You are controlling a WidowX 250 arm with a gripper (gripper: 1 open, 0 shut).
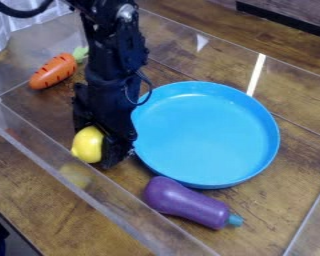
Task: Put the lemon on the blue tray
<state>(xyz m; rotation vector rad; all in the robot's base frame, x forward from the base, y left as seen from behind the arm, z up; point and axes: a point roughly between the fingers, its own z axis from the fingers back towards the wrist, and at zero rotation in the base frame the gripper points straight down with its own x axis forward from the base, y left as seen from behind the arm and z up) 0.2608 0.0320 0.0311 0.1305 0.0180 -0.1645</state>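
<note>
The small yellow lemon sits low over the wooden table, just left of the blue tray. My gripper points straight down on it from the black arm. Its dark fingers press against the lemon's sides, so the jaws stand fairly wide but shut on the fruit. The lemon's right part is hidden behind the near finger. The round blue tray is bare inside, and its left rim lies right next to the gripper.
A purple eggplant with a teal stem lies in front of the tray. An orange carrot with a green top rests at the back left. A low clear wall borders the table's near left edge.
</note>
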